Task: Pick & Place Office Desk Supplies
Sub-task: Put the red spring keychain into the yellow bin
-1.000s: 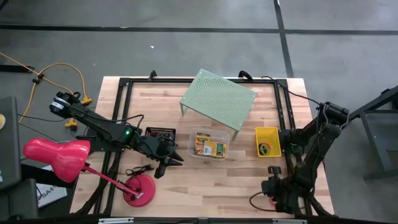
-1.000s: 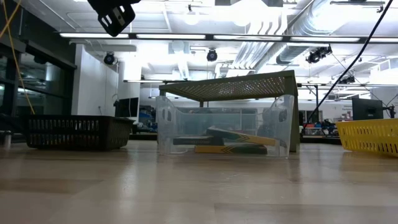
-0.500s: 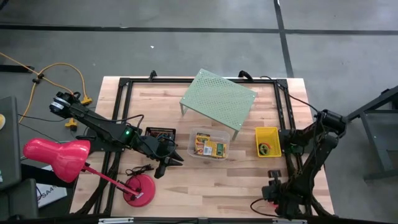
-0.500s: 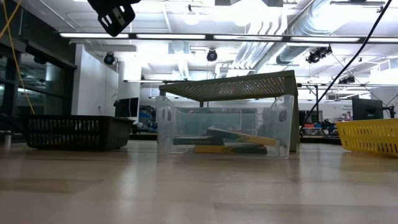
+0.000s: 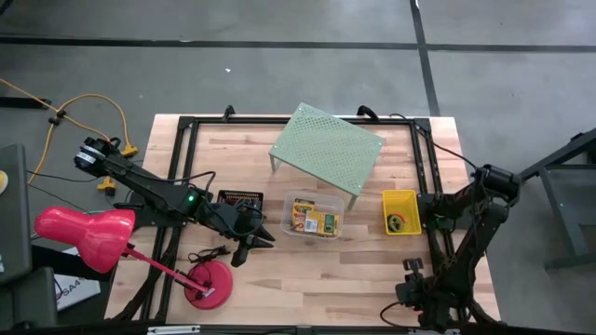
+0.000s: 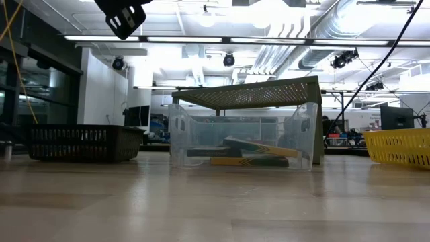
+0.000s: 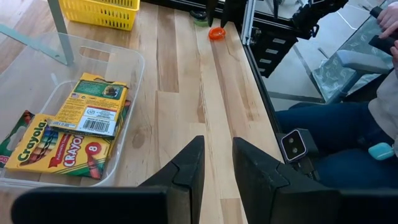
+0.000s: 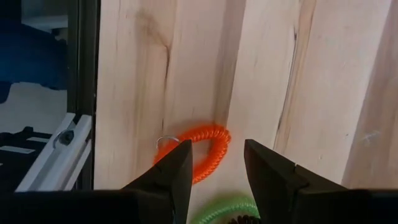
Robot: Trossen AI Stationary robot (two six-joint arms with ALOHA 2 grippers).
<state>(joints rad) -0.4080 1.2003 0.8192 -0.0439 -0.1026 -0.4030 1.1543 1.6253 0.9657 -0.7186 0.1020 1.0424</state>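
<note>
The right gripper (image 8: 214,171) is positioned over an orange coiled ring (image 8: 196,152) on the table (image 8: 323,81), jaws spread, nothing held. The left gripper (image 7: 216,163), jaws slightly parted and empty, is stationed beside the clear tub (image 7: 127,81) containing card boxes (image 7: 93,112).

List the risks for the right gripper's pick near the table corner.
The right gripper hangs open over an orange coil ring lying close to the black frame rail; a finger might strike the rail. A green coil lies right beside the ring, so both might get pinched together.
</note>
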